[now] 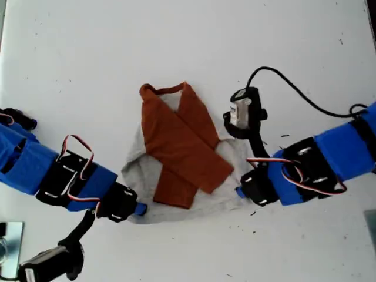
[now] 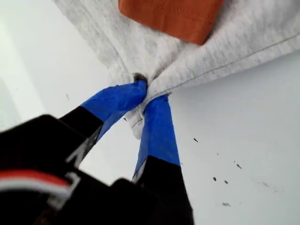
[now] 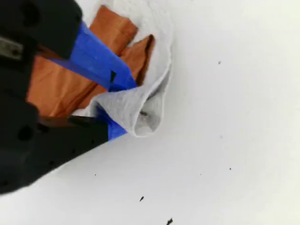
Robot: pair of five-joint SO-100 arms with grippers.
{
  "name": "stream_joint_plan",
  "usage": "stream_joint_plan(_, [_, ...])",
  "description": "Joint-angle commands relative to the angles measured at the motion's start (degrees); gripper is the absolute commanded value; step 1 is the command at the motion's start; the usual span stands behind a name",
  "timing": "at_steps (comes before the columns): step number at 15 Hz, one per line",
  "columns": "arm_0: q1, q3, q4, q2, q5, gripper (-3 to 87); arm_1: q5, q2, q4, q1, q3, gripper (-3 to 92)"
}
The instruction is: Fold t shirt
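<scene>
T shirt (image 1: pixel 136 170): flat on the white tabletop (image 1: pixel 70 70), rust-orange sleeves (image 1: pixel 185 150) crossed over the grey body
My first hand (image 2: pixel 146 91): clenched on the hem corner at the exterior view's left
My second hand (image 3: pixel 117 110): clenched on the opposite hem corner, grey cloth curled over there

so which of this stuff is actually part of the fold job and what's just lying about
Part of the job:
- t shirt
- my first gripper, shut on its grey hem
- my second gripper, shut on another hem corner

Just lying about:
- black cable
- dark specks on the table
</scene>
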Motion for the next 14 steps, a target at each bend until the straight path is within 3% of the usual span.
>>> stream_joint_plan(1, [-5.3,-3.1,5.4,7.8,2.5,-0.3,-7.5,12.3,-0.4,8.3,1.3,3.0])
stream_joint_plan(4, [-28.5,-2.2,21.4,19.0,13.0,-0.3,-22.3,22.6,-8.3,33.7,8.6,3.0])
stream_joint_plan(5, [-40.2,0.1,22.7,23.2,18.0,-0.3,-25.0,22.2,-12.7,42.5,8.0,3.1])
stream_joint_plan(6, [-52.9,5.4,19.8,26.1,21.8,4.0,-25.9,19.9,-16.3,50.0,6.1,10.0])
stream_joint_plan(7, [-62.6,12.0,14.9,26.9,23.6,28.3,-27.5,12.9,-14.9,56.2,0.0,25.8])
stream_joint_plan(8, [-68.0,17.0,12.0,26.5,23.9,36.0,-25.4,8.9,-11.2,62.0,-1.9,25.7])
stream_joint_plan(9, [-68.9,20.6,11.8,28.2,22.6,34.7,-23.6,9.8,-11.5,65.5,2.1,25.7])
stream_joint_plan(11, [-64.8,32.3,7.4,41.1,19.0,28.0,-27.7,11.7,-5.7,68.2,7.6,25.6])
stream_joint_plan(12, [-62.8,38.1,7.0,49.1,17.8,23.1,-28.7,13.0,-2.8,67.9,10.6,25.6])
stream_joint_plan(14, [-53.9,48.5,7.9,65.0,12.7,22.0,-29.7,19.4,0.3,64.0,18.9,25.6])
